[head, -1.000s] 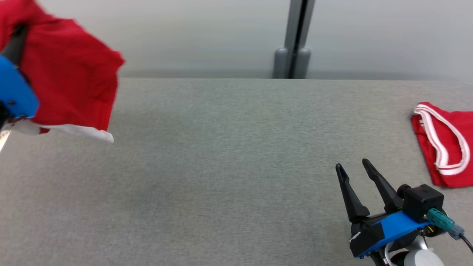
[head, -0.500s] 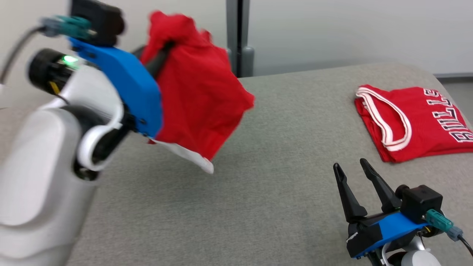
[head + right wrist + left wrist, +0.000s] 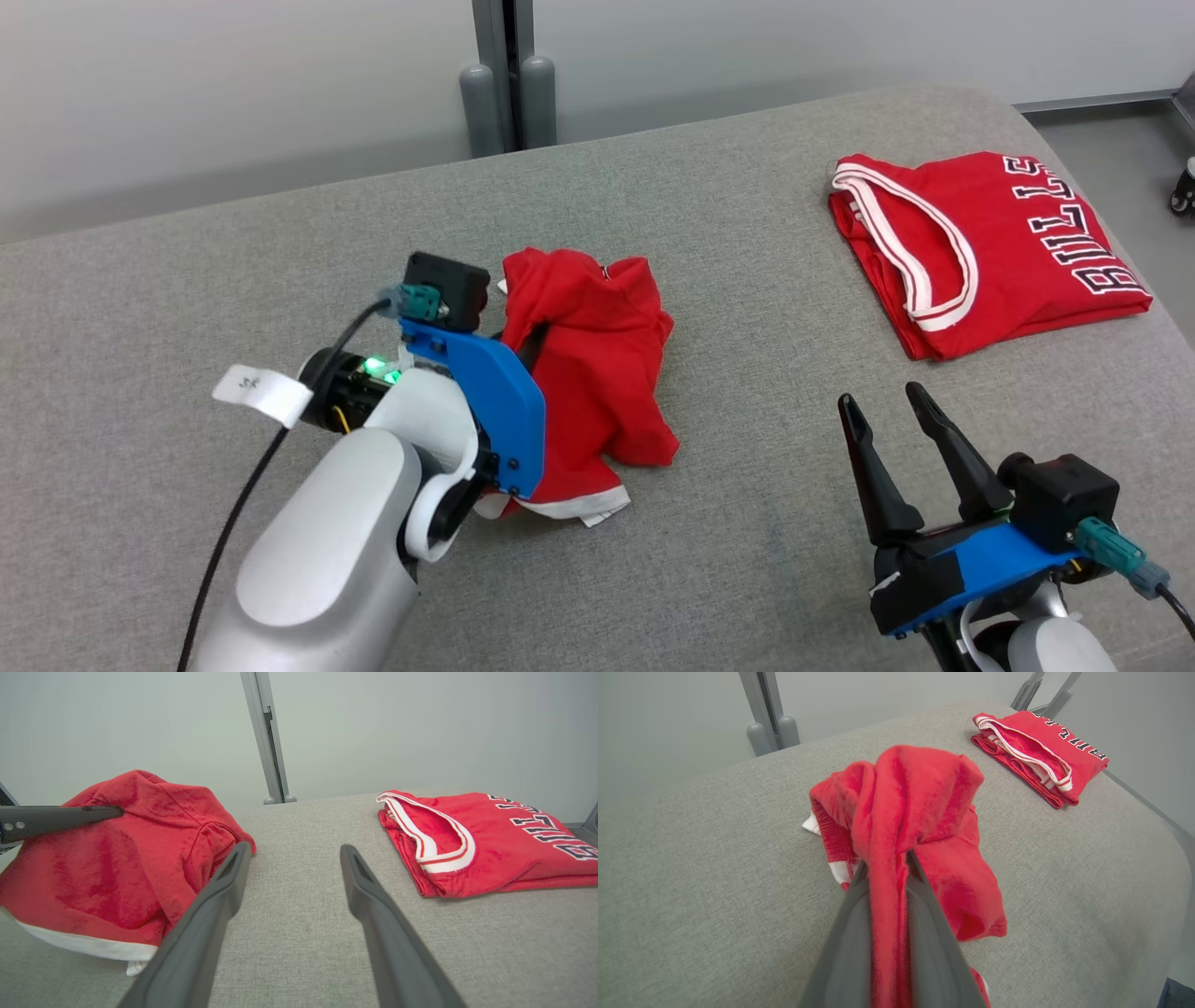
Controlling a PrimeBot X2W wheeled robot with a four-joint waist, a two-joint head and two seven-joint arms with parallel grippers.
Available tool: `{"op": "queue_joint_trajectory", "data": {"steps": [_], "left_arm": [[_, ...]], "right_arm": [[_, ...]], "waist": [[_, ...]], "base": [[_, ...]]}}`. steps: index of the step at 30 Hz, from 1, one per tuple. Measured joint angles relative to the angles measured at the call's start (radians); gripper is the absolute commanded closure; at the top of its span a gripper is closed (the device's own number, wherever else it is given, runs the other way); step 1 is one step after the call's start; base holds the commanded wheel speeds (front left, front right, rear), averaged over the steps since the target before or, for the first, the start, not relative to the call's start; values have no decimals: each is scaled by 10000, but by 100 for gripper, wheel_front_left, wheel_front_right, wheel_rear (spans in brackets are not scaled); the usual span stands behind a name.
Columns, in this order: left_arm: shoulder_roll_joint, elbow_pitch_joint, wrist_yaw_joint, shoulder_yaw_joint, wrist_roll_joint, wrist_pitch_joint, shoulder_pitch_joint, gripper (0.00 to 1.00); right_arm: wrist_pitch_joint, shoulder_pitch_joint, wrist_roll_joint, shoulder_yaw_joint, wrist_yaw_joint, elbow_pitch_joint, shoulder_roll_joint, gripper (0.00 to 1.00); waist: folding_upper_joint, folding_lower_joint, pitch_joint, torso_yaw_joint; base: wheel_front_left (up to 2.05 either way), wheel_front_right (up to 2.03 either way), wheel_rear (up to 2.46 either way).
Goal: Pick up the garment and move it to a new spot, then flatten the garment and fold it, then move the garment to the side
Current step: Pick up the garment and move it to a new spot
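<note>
1. The left claw [image 3: 887, 861] is clamped on the red garment [image 3: 597, 373]. A thick fold of cloth runs up between its two dark fingers [image 3: 845, 952] and is pinched at their tips.
2. Just past those tips the garment bunches into a hump and drapes down on both sides of the claw. Its lower folds and a white-trimmed hem lie on the grey table [image 3: 747, 523], under and just beside the claw.
3. Behind the left claw, a white tag [image 3: 257, 392] hangs on the black cable that runs along the arm.
4. Well to the right of the left claw, the right claw [image 3: 879, 397] stands with its fingers apart and nothing between them. It is low over the table with its fingers pointing away from the robot. The garment lies to its left, near it but not touching.
5. Ahead of the right claw and a little to its right, a folded red jersey [image 3: 990, 243] lies flat on the table. Its white-trimmed opening is turned toward the garment, and black-and-white lettering runs along its far side. It is well apart from the garment and from both claws.
6. Farthest off, ahead of the left claw and beyond the table's back edge, a grey post [image 3: 504, 75] stands against a pale wall.
</note>
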State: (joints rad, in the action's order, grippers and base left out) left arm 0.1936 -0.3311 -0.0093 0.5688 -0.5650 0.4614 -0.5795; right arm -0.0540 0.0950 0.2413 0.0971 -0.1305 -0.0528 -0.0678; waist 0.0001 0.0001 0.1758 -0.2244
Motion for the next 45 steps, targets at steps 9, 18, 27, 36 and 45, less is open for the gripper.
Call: {"op": "queue_joint_trajectory", "data": {"steps": [9, 18, 27, 36, 45], "left_arm": [[-736, -713, -96, -123, 17, -2798, 716, 0], [-487, -230, -408, -1152, -251, -6477, 2175, 0], [-186, 516, -132, -2602, 67, -7217, 3845, 0], [82, 767, -94, -3567, 1087, -7231, 5487, 0], [347, 819, -88, -3923, 1354, -7231, 5916, 0]], "right_arm": [[73, 10, -31, -73, 0, -25, 2, 0], [213, -226, -27, -190, 0, 8, -86, 0], [456, -733, -29, -535, 0, 265, -190, 0], [585, -1118, -6, -539, 0, 205, -140, 0], [587, -1356, 8, -709, 0, 54, -44, 0]], "waist": [[0, 0, -206, 501], [0, 0, -786, 1217], [0, 0, -1289, 1978], [0, -2, -1750, 2319], [0, -2, -1866, 2355]], "base": [[0, 0, 0], [0, 0, 0], [0, 0, 0], [0, 0, 0], [0, 0, 0]]}}
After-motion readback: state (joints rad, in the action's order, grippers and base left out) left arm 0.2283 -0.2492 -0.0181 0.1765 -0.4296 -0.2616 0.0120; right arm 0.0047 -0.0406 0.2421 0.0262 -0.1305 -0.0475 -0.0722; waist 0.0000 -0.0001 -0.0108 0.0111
